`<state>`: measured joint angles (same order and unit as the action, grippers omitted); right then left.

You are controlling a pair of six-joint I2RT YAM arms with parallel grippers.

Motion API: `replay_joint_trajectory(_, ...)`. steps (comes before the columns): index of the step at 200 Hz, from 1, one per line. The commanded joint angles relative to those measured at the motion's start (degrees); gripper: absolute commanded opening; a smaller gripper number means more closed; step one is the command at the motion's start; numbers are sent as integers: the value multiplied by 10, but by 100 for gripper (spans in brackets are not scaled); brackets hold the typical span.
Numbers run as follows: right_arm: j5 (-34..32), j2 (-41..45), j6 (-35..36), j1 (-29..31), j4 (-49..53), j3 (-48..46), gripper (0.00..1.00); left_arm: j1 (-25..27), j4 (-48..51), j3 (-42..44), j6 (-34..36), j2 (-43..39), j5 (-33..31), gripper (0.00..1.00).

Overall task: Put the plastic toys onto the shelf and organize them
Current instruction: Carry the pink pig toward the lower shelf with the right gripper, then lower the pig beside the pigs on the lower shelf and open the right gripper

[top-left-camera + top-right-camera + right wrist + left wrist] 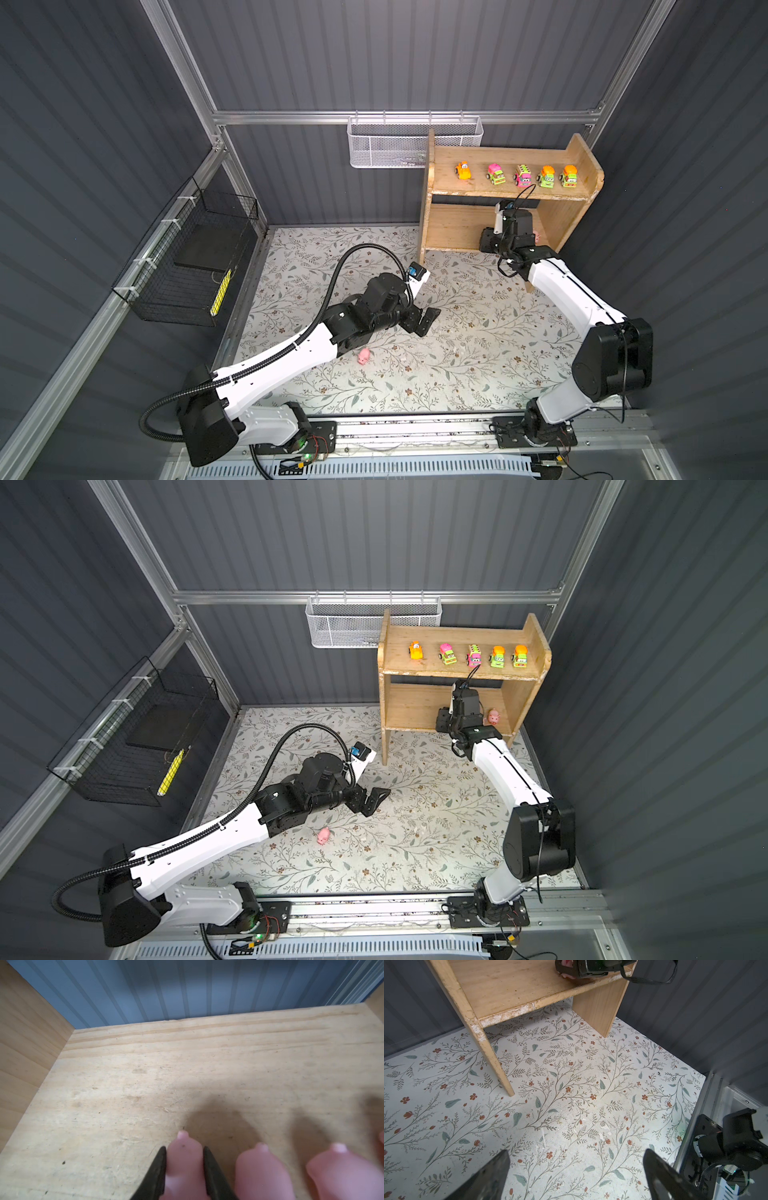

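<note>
Both top views: five vehicles [522, 175] rowed on the top tier of the shelf [444, 170], one loose pig [364, 356] on the surface [478, 332]. Left wrist: left pincer [576, 1153] spread wide, empty. Right wrist: right pincer [185, 1148] clamped on a pink pig [184, 1161] at the lower tier, beside two neighbour pigs [259, 1167]; release slowly, back straight out

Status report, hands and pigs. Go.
Right hand shut on pig at lower shelf tier, beside other pigs. Left hand open, empty, above table. Loose pig on table. Nothing in the way.
</note>
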<state>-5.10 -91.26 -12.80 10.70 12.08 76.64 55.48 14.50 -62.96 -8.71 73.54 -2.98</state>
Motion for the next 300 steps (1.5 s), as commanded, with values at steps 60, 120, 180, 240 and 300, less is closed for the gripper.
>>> replay_joint_trajectory(60,2,2,-1,-3,8,18,43,-2,7,-17,16,-6,-10,100)
replay_joint_trajectory(120,9,16,-6,-3,5,17,49,-2,11,-15,14,-17,-14,100)
replay_joint_trajectory(180,18,45,-21,-3,5,6,58,-2,27,-5,9,-43,-18,100)
replay_joint_trajectory(240,32,78,-37,-1,9,-20,61,-1,41,30,-11,-100,-32,100)
replay_joint_trajectory(300,25,150,-59,21,19,-88,62,-2,83,74,-39,-168,-70,100)
